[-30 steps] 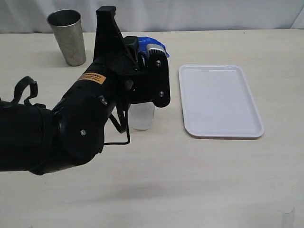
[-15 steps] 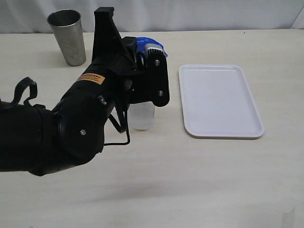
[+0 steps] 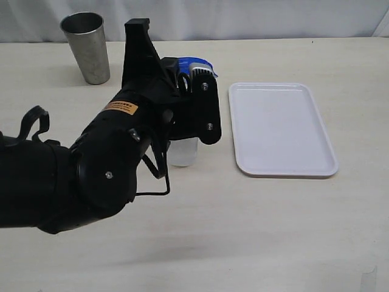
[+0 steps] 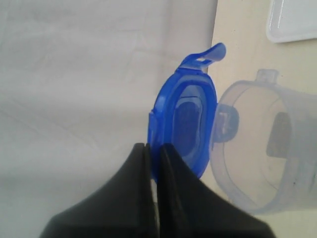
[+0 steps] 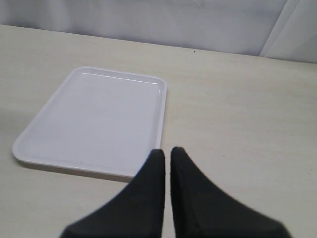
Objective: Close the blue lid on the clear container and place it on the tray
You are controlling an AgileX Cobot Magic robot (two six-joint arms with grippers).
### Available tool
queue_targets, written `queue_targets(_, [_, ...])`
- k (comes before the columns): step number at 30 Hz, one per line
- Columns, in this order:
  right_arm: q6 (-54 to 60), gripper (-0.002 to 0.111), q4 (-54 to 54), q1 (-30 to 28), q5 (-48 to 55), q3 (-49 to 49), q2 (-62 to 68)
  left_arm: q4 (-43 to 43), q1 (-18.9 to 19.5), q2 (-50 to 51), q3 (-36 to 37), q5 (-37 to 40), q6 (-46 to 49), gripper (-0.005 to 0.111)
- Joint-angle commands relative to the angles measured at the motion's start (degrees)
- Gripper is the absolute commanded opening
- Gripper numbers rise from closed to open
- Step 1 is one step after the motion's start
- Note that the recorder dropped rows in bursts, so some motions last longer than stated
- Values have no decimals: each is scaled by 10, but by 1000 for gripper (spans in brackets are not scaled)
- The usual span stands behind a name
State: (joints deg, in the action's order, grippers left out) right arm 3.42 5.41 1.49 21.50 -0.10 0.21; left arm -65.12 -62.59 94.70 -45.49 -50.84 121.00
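Blue lid (image 4: 183,126); clear container (image 4: 252,153); white tray (image 3: 282,128); grey cup (image 3: 90,52).

beige table (image 3: 243,231), steel cup (image 3: 87,47), clear container (image 3: 182,153), tray (image 3: 281,128)

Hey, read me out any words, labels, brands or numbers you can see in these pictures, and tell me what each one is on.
The orange label on the left arm: lines of dark print, too small to read.
No writing shows on the blue lid, the clear container, the tray or the steel cup.
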Motion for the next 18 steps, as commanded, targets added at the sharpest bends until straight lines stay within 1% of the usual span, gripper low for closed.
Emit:
queue_targets(1, [-2,4,-4,-1,-2,1,-2,-14,-1,-5,2,19,17,0])
queue_targets(9, [-2,4,-4,-1,-2,1,-2,-27,-1,-5,2,30,17,0])
queue_targets(13, [-2,4,-4,-1,-2,1,-2,-43,-1,-5,2,64,17,0])
queue_targets(18, [-2,4,-4,-1,-2,1,-2,-45,-1,-5,2,64,17,0])
